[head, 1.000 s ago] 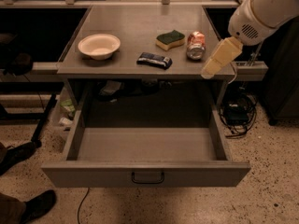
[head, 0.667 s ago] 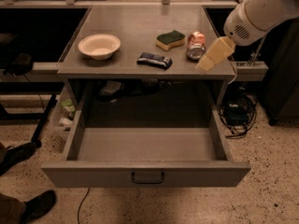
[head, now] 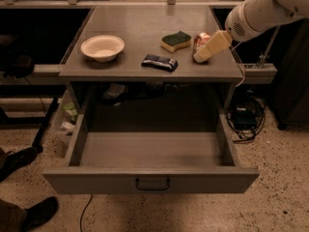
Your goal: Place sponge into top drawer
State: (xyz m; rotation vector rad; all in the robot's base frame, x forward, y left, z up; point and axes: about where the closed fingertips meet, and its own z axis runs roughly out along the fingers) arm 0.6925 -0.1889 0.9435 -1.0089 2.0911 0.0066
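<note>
The sponge (head: 176,40), dark green on top with a yellow body, lies on the grey table top right of centre. The top drawer (head: 150,179) is pulled fully out under the table, its dark handle facing me, and its inside holds a few dark and white things at the shadowed back. My gripper (head: 202,56) hangs at the end of the white arm that comes in from the upper right. It is just right of the sponge and in front of a red and white can, low over the table.
A white bowl (head: 102,48) stands at the left of the table top (head: 140,23). A dark flat snack wrapper (head: 160,62) lies near the front edge. The red and white can (head: 200,38) is partly hidden by the gripper. Cables lie on the floor at the right. Shoes show at the lower left.
The arm has swung left and further over the table, bringing the gripper from beyond the table's right front corner to a spot next to the can and sponge.
</note>
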